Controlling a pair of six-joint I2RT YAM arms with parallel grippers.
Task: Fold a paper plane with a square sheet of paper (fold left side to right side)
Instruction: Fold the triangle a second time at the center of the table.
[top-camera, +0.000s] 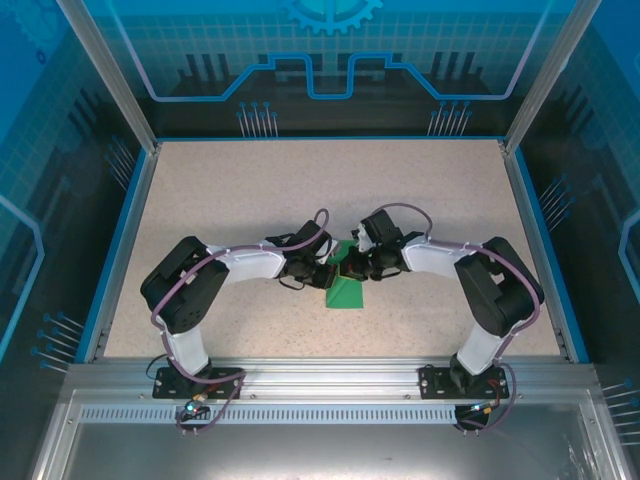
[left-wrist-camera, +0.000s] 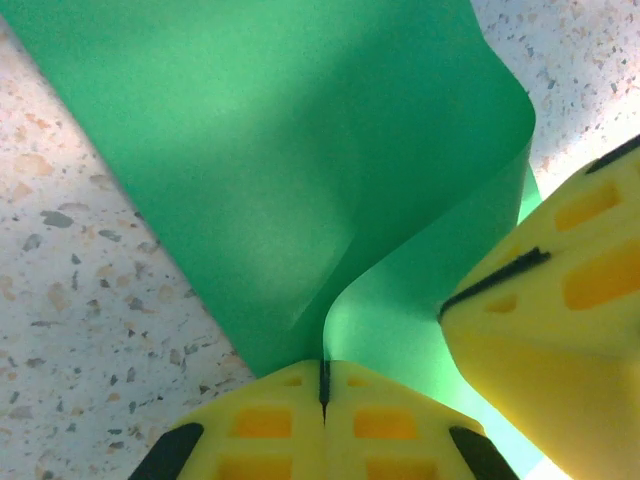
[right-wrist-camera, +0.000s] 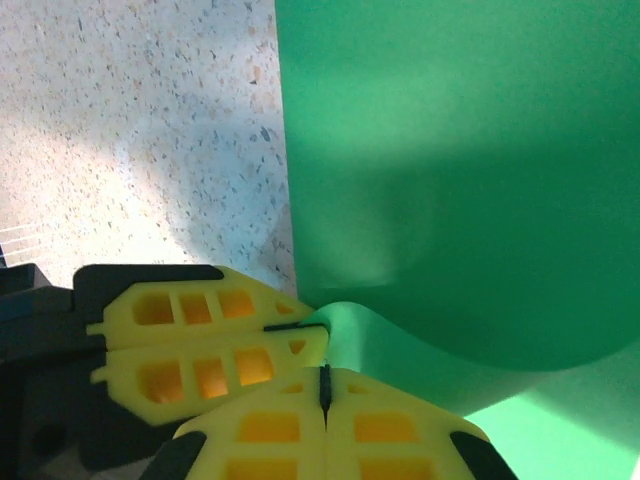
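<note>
No writing, number, brand or label can be read on any surface. The one sign-like mark is a light blue gear-shaped outline emblem (top-camera: 332, 12). It is printed on the translucent blue back panel (top-camera: 200, 60), well beyond the left end effector (top-camera: 326, 276) and the right end effector (top-camera: 357, 266). Below it on the same panel runs a blue circuit-style line pattern (top-camera: 330, 75).

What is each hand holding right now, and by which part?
Both the left hand and right hand are shut on the green paper, pinching its lifted edge side by side, curled over the rest of the sheet.
</note>
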